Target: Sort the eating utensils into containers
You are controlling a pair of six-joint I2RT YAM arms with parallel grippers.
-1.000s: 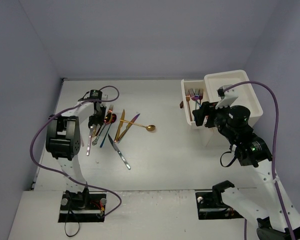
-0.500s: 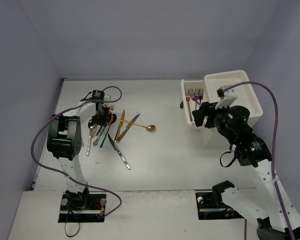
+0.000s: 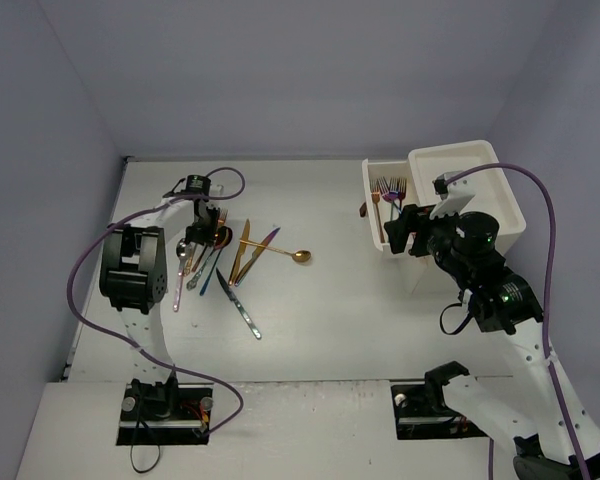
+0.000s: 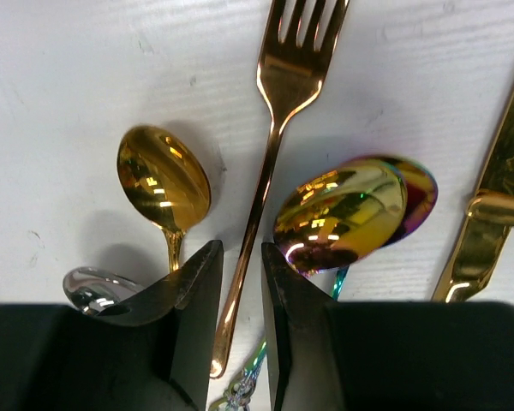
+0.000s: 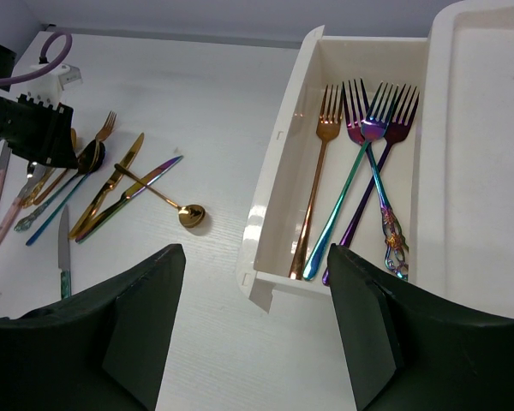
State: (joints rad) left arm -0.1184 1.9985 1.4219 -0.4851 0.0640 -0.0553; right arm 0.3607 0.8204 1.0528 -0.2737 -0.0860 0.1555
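1. Top external view: to my eye the sorting is well under half done. One cream drawer (image 3: 369,205) is pulled out of the white drawer unit (image 3: 480,190) on the right. Most of the cutlery lies in a loose pile (image 3: 225,250) on the table (image 3: 330,310), well apart on the left.
2. Done so far: four forks (image 5: 368,145) lie side by side in that drawer, tines toward its far end. One is copper-gold and three are purple to blue-green. Only forks are in it.
3. Left to do: the spoons, the knives and at least one more fork. A lone gold spoon (image 3: 300,256) sits just right of the pile. A knife with a blue-green handle (image 3: 242,308) lies on the side nearer the arms.
4. The left gripper (image 4: 240,253) is down over the pile. Its fingers stand only slightly apart, one on each side of the handle of a gold fork (image 4: 278,111). White table shows on both sides of the handle, so I'd say nothing is pinched yet.
5. Close by that fork lie a small gold spoon (image 4: 163,180), an iridescent spoon (image 4: 343,214) and a silver spoon (image 4: 94,287).
6. The right gripper (image 5: 255,257) hovers near the drawer's front end, fingers spread wide and empty.
7. I see no second drawer open for spoons or knives, so that likely has to come too.
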